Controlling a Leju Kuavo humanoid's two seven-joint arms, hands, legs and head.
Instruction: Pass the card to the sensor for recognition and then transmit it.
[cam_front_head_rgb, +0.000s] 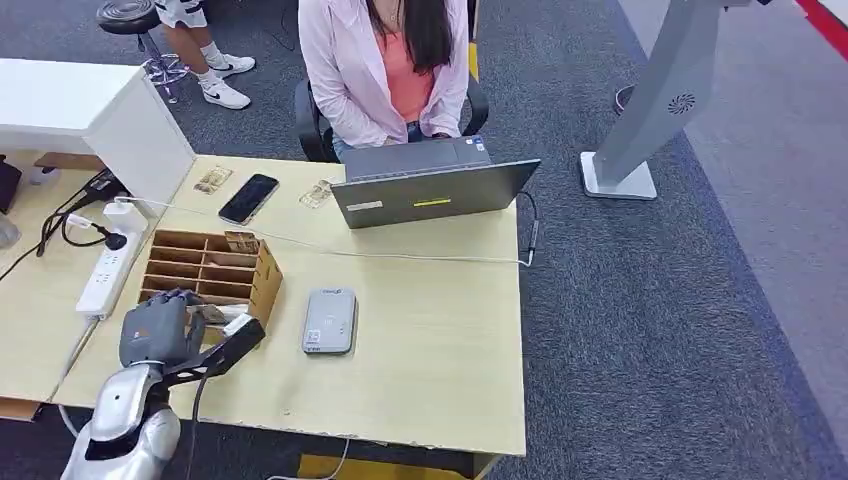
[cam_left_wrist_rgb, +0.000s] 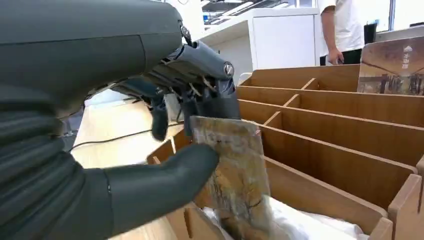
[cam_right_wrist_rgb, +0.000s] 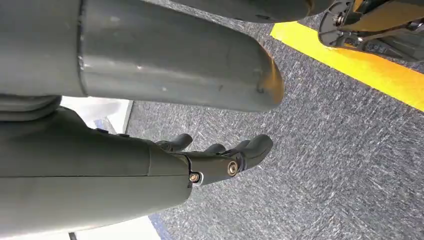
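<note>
My left hand (cam_front_head_rgb: 158, 328) is at the near end of the wooden slotted card box (cam_front_head_rgb: 205, 268) on the desk. In the left wrist view this hand (cam_left_wrist_rgb: 165, 150) pinches a brownish printed card (cam_left_wrist_rgb: 235, 170) between thumb and fingers, the card upright in a near slot of the box (cam_left_wrist_rgb: 340, 135). Another card (cam_left_wrist_rgb: 392, 67) stands in a far slot. The grey card sensor (cam_front_head_rgb: 329, 320) lies flat on the desk just right of the box. My right hand (cam_right_wrist_rgb: 220, 160) hangs over grey carpet, fingers apart and holding nothing.
A person sits behind an open laptop (cam_front_head_rgb: 432, 190) at the desk's far edge. A black phone (cam_front_head_rgb: 249, 198), two loose cards (cam_front_head_rgb: 213, 180) and a white power strip (cam_front_head_rgb: 108, 268) with cables lie on the desk. A white cable (cam_front_head_rgb: 400, 255) crosses the desk.
</note>
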